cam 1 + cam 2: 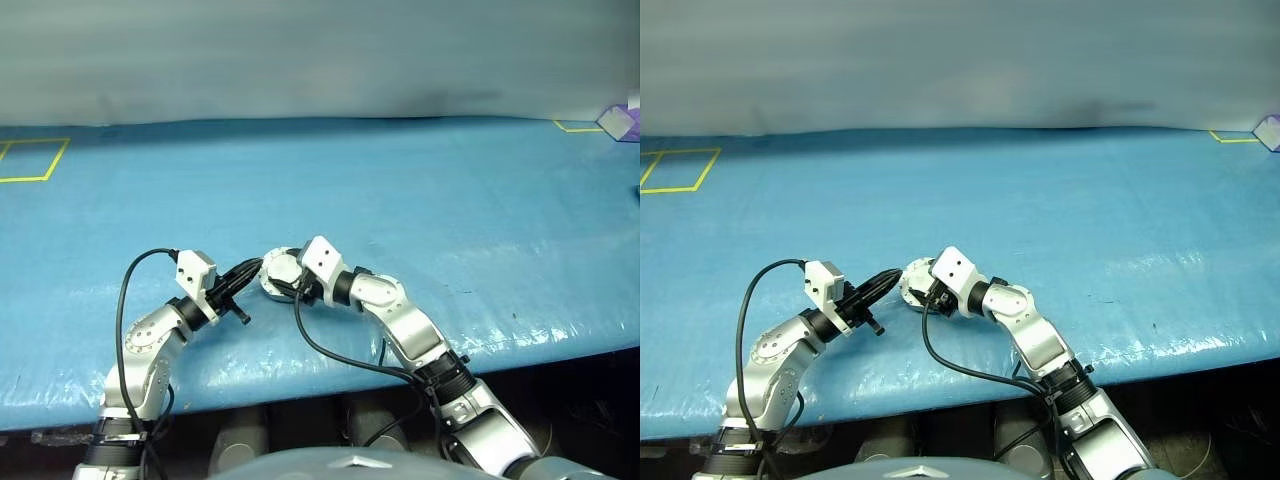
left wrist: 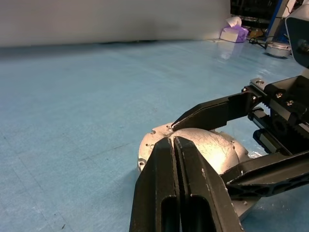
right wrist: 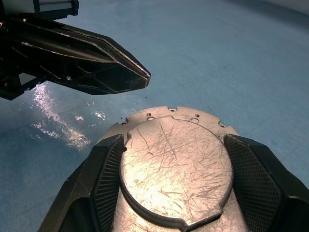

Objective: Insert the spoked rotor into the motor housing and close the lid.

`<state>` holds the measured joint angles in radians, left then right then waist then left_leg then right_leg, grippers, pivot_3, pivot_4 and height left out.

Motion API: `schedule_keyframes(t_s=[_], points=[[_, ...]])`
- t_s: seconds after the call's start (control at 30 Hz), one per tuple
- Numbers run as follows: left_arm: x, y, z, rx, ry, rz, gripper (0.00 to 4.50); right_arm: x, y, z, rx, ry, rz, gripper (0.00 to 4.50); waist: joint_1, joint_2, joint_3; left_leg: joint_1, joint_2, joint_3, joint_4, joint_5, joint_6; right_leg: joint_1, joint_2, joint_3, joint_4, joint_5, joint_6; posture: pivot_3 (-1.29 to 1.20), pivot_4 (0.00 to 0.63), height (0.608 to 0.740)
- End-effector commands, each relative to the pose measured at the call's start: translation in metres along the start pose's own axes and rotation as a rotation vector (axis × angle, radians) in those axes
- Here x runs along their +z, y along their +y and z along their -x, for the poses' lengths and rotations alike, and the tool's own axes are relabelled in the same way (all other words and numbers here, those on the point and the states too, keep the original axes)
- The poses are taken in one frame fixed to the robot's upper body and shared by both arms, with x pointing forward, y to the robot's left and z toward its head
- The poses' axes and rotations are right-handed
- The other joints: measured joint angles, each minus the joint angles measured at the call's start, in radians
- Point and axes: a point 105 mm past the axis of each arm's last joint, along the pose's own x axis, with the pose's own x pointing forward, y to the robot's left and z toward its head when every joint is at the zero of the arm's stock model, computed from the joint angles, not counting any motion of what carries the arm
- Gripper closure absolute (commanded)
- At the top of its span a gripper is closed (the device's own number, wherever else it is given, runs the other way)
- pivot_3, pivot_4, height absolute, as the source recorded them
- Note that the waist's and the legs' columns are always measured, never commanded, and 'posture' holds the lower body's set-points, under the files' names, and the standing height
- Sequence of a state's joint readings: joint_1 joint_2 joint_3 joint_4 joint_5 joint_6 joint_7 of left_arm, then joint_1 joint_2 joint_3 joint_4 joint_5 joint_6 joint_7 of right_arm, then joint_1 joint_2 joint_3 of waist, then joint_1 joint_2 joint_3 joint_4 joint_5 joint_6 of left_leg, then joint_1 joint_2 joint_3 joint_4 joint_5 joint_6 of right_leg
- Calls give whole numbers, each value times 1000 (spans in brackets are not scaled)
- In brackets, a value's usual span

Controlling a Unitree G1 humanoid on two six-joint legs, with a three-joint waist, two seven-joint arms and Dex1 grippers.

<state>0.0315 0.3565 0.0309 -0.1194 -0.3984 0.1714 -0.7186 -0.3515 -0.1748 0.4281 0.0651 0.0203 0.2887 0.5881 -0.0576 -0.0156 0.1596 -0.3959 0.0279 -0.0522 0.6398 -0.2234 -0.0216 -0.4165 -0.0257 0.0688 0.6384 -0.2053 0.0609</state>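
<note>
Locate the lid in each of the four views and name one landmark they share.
Left eye view: lid, low centre, between both grippers.
Right eye view: lid, low centre-left.
Left wrist view: lid, behind the shut left gripper.
Right wrist view: lid, between the right gripper's fingers.
Shared landmark: blue table cover.

Silver-grey jointed arms are carrying black cables (image 1: 125, 300); white camera blocks (image 1: 196, 270) are sitting behind black, ribbed fingers (image 3: 251, 169) near the lid (image 3: 176, 169).

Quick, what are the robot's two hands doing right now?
Left gripper: shut, empty, tips beside the lid.
Right gripper: fingers on both sides of the closed lid, gripping it.
</note>
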Motion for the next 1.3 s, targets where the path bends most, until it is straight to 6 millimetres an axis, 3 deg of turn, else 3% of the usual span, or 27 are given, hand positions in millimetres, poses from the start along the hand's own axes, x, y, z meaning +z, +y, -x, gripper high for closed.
schedule_keyframes(t_s=[0.03, 0.27, 0.47, 0.8, 0.97, 1.07, 1.13, 1.23, 1.3], points=[[-4, 6, 0, 45, 48, -37, 4423, -29, -12, 7, -68, 124, -11, 1478, 0, 0, 0, 0, 0, 0, 0, 0, 0, 0, 0, 0, 0, 0, 0, 0, 150, 740], [-15, 3, -4, 38, 108, -42, 4423, -26, -10, 7, -63, 114, -11, 1478, 0, 0, 0, 0, 0, 0, 0, 0, 0, -4, 0, 0, -1, 0, 0, 0, 150, 740], [-9, -3, -10, 17, 63, -5, 4423, -25, -9, 7, -63, 110, -10, 1478, 1, 0, 0, 0, 0, 0, -1, 0, 0, -4, 0, 0, -1, 0, 0, 0, 150, 740], [-26, -13, -13, -50, 170, -44, 4423, -19, -11, 8, -85, 74, -49, 1478, 3, 0, 0, 0, 0, 0, -1, 0, 0, -4, 0, 0, -2, 0, 0, 0, 150, 740], [-26, -13, -12, -44, 161, -33, 4500, 10, -4, 16, -24, -56, -57, 18, 11, 0, 0, -1, 0, 0, -3, 0, 0, -4, -1, 0, -5, 0, 0, 0, 150, 740], [-28, -11, -12, -35, 167, -29, 4500, 47, -11, 27, -65, -239, -64, 18, 16, 1, 0, -3, 0, 1, -8, 0, 0, -1, -1, -1, -9, 0, 0, 0, 150, 740], [-29, -11, -11, -34, 165, -25, 4500, 58, -13, 32, -75, -289, -67, 18, 19, 1, 0, -5, 0, 0, -11, 0, 0, -3, 0, -1, -10, 0, 0, 0, 150, 740], [-29, -10, -12, -30, 159, -21, 4500, 61, -24, 39, -128, -325, -189, 18, 22, 1, 0, -5, 0, 0, -13, 0, 0, -3, 0, -1, -10, -1, 1, 0, 150, 740], [-29, -10, -13, -29, 158, -26, 4500, 48, -33, 42, -185, -280, -275, 18, 22, 1, 0, -5, 0, 0, -13, 0, 0, -3, 0, -1, -10, -1, 1, 0, 150, 740]])
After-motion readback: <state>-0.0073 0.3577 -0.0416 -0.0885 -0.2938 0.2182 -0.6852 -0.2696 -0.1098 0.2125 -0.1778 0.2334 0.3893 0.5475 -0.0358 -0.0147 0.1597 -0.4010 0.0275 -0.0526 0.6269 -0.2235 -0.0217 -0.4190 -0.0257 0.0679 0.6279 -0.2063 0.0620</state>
